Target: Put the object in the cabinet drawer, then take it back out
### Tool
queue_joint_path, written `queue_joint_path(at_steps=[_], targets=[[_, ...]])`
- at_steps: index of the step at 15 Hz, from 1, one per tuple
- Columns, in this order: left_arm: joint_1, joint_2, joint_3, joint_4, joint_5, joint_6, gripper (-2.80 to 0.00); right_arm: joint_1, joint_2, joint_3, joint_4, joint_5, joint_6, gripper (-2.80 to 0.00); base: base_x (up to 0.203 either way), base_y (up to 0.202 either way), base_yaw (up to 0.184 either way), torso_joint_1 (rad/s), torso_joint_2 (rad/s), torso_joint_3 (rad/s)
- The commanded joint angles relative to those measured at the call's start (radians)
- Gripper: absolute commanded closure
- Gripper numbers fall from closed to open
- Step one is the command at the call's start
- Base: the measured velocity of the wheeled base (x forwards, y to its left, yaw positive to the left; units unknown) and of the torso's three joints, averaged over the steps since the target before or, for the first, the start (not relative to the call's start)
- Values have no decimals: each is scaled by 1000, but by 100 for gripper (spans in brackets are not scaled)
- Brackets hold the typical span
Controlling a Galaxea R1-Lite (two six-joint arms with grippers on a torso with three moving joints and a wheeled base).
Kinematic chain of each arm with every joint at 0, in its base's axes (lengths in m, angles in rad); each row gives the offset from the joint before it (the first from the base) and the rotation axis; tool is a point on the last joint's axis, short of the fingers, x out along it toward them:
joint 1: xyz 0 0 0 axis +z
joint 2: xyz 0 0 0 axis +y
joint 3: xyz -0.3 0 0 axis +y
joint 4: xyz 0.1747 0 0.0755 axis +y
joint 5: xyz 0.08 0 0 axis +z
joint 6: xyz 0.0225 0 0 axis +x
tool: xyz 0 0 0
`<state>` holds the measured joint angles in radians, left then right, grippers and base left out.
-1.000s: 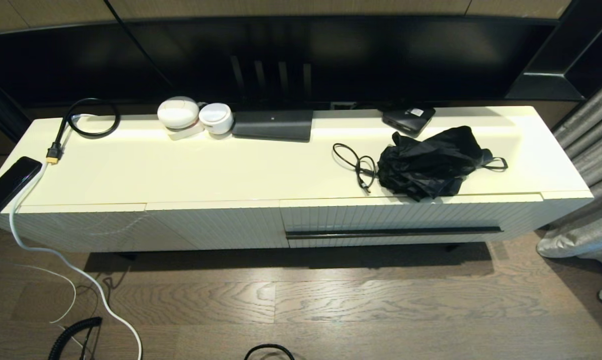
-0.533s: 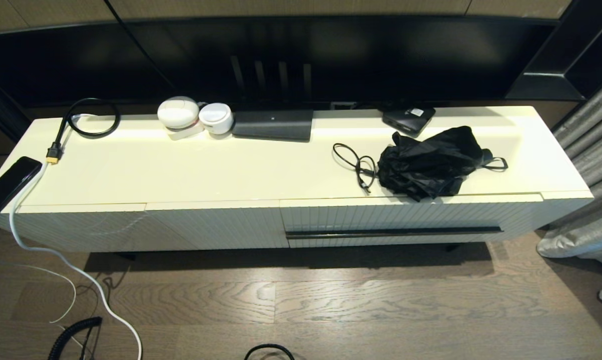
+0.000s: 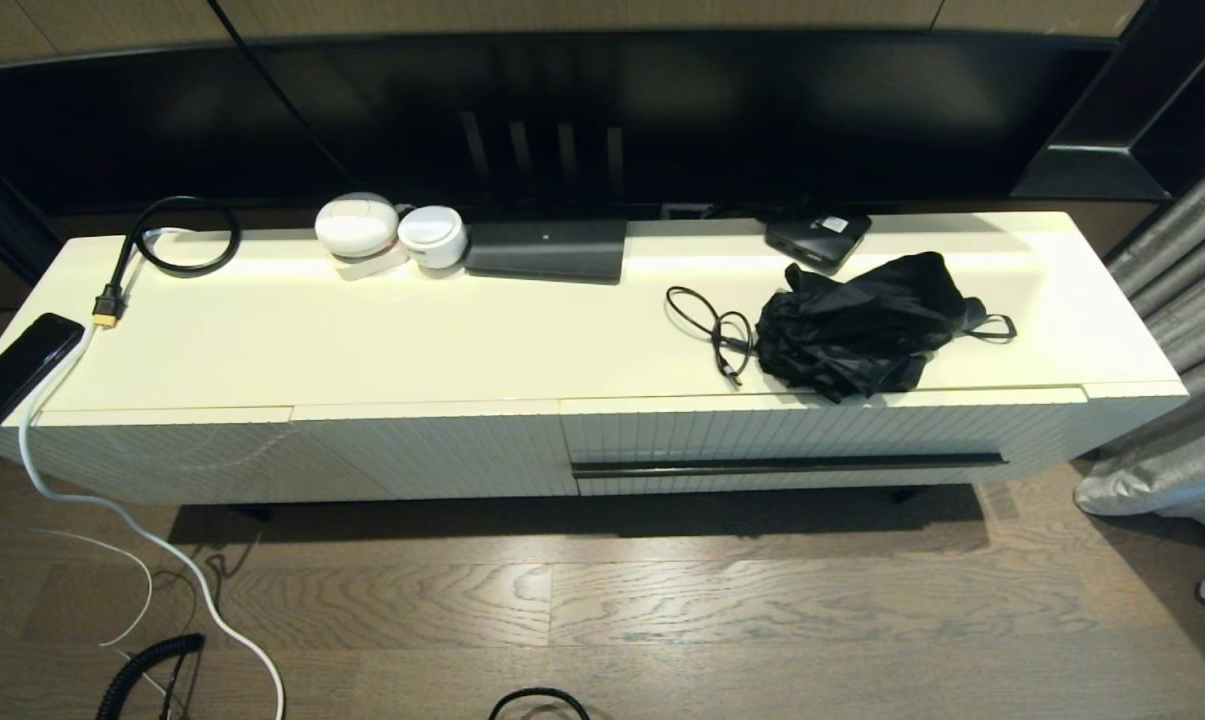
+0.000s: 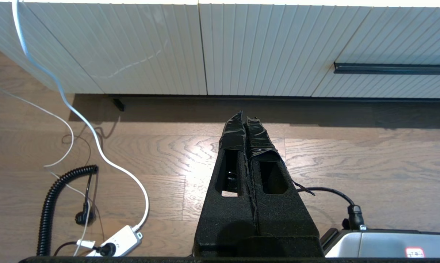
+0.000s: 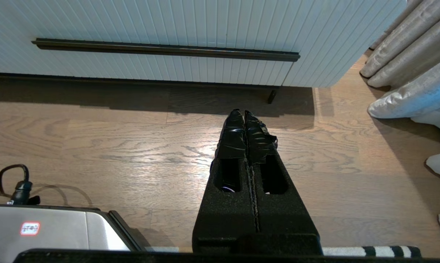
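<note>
The cabinet drawer [image 3: 822,440] is found fully closed, its black bar handle [image 3: 788,465] unobstructed, with crumpled black fabric [image 3: 862,325] and a coiled black cable [image 3: 712,330] lying on the cabinet top [image 3: 462,340] above it. The left gripper [image 4: 244,122] and the right gripper [image 5: 244,117] are held low over the wooden floor [image 3: 662,600], well apart from the drawer front, each with fingers pressed together and nothing between them.

A: Where are the arms?
B: Both held low, out of the head view. Left gripper [image 4: 244,118] has its jaws pressed together.
A: And the right gripper [image 5: 244,116]?
B: Likewise, empty.
</note>
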<state>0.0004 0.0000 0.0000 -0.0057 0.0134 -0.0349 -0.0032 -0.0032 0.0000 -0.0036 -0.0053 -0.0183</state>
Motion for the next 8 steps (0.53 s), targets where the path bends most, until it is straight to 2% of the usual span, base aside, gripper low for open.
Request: queue_joint_path(at_steps=[1,3,8], targets=[[0,0,0,0,2,0,0,0,1,-1,-1,-2,6,0,0,0,0,0,0,0],[0,0,1,0,0,0,0,0,0,0,-2,-9,36,0,0,0,0,0,0,0],[1,0,0,0,0,0,0,0,2,-1,-3,-10,40,0,0,0,0,0,0,0]])
